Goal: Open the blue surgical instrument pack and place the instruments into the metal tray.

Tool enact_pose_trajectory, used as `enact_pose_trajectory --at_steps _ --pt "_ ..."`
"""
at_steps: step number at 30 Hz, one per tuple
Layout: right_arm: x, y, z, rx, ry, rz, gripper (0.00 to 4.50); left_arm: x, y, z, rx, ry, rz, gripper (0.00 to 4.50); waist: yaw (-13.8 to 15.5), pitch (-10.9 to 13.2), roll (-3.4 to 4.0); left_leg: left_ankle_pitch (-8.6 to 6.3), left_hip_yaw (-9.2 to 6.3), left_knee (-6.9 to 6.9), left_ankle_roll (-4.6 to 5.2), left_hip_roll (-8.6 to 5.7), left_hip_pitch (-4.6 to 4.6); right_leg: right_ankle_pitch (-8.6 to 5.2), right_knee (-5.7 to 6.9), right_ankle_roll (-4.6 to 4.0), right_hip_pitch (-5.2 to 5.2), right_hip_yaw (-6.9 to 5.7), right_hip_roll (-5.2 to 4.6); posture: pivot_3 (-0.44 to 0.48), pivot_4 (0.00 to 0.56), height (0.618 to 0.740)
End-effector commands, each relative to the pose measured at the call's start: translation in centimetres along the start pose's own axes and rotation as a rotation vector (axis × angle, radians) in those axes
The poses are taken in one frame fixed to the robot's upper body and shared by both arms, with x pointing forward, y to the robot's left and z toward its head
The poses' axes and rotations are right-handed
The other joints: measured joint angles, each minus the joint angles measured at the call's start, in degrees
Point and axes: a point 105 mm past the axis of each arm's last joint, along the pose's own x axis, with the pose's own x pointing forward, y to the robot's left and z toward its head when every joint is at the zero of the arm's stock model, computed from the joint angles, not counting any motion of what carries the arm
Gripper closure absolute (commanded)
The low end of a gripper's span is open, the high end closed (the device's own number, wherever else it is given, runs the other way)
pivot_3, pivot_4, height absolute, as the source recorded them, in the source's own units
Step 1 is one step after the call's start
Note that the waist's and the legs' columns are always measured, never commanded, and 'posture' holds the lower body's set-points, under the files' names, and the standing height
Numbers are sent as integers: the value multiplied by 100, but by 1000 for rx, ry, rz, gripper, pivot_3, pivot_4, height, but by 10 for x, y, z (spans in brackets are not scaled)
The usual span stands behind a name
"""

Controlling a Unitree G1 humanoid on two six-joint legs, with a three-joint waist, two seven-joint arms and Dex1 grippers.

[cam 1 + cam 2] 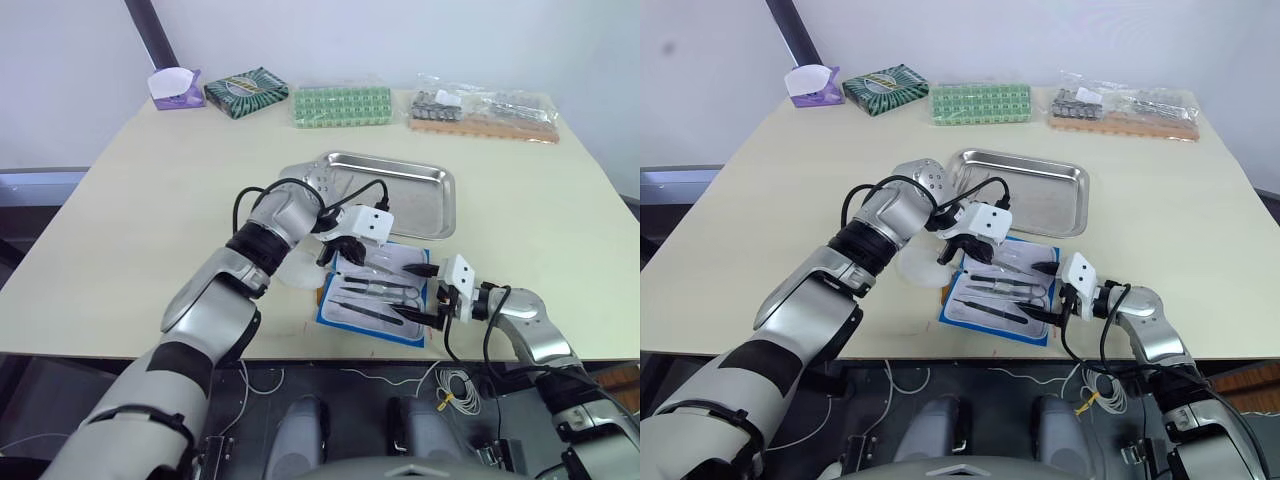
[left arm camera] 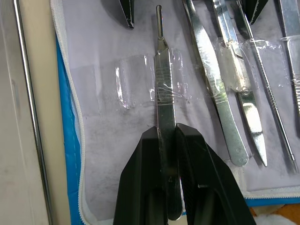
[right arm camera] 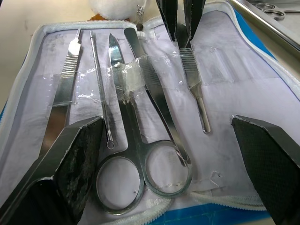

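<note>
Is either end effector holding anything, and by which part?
Left end effector pinches the scalpel handle at its wide end; right end effector is open, empty.

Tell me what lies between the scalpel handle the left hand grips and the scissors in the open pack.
In the right wrist view, tweezers lie between the scalpel handle and the scissors, all under clear straps on the pack's lining.

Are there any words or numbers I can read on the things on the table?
None can be read.
Dark green patterned box: its print is too small to read.
Green grid-patterned pack: pattern only, no legible words.
Open blue surgical instrument pack, the scalpel handle and the metal tray: no lettering visible.
</note>
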Motion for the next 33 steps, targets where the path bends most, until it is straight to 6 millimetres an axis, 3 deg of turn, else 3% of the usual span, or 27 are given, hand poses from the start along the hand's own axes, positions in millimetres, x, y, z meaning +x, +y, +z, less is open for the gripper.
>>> enact_pose_trajectory --at_steps 1,33 --pt "-10 19 -73 137 309 -1 0 -14 8 11 52 11 56 4440 -2 1 1 0 0 0 0 1 0 0 0 0 0 -1 0 0 150 740" --pt "-5 23 -75 152 322 14 0 -15 7 26 56 55 83 4440 4 8 12 -1 -3 -1 -1 6 0 0 -3 0 0 -10 -24 0 150 740"
